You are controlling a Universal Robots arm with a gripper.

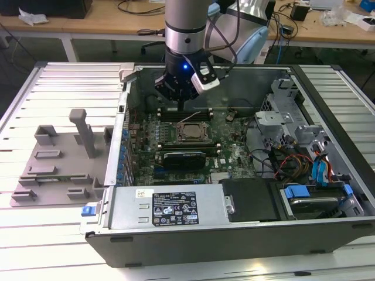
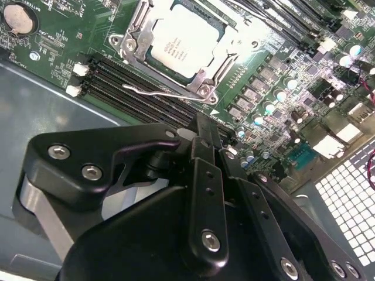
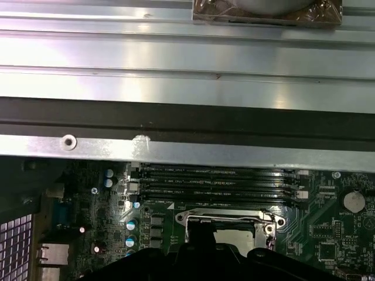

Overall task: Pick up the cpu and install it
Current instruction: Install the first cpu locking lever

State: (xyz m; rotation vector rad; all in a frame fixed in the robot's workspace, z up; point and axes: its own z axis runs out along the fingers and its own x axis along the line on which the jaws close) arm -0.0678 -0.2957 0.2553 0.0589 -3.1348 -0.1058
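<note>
In the exterior view the end effector [image 1: 179, 96] hangs in the computer case [image 1: 205, 240] above the motherboard [image 1: 231, 140]; its fingers are together. In the second wrist view the cpu [image 2: 184, 47] lies in its socket [image 2: 128, 42] with the lever [image 2: 158, 92] seemingly unlatched, so a bump could shift it. In the first wrist view the memory slots [image 3: 217, 184] lie near, easy to strike.

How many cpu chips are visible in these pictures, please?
1. The cpu sits in the motherboard socket, beside the memory slots. The arm may hide others.
</note>
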